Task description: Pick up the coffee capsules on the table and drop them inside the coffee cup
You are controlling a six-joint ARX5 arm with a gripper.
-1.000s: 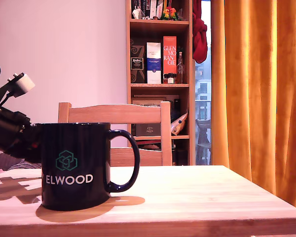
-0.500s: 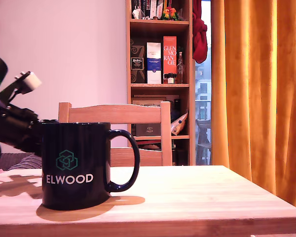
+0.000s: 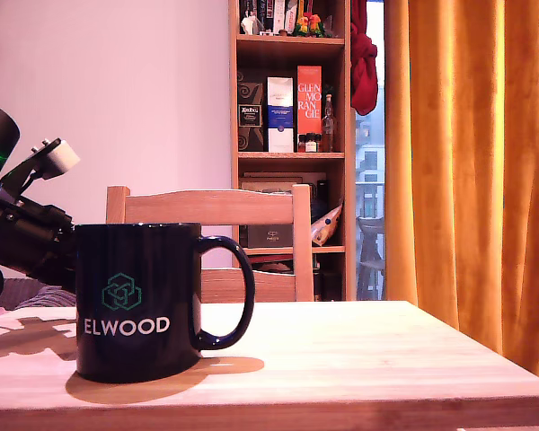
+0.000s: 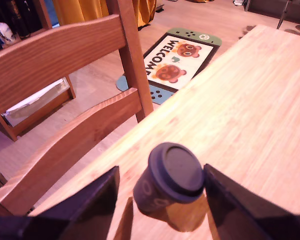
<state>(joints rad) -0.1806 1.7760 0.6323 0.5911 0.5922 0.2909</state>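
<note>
You have one coffee capsule (image 4: 169,179) in sight, a dark one with its lid facing up on the table (image 4: 260,115), and one coffee cup (image 3: 139,301) standing upright near the exterior view's left. Your gripper (image 4: 161,195) brackets the capsule with its two fingers (image 4: 97,202) spread; one finger's edge meets the capsule's rim, the other stands clear, so nothing is clamped. In the exterior view the arm (image 3: 22,238) sits behind the cup. One wooden chair (image 3: 211,238) stands past the table, and one welcome mat (image 4: 175,57) lies on the floor.
</note>
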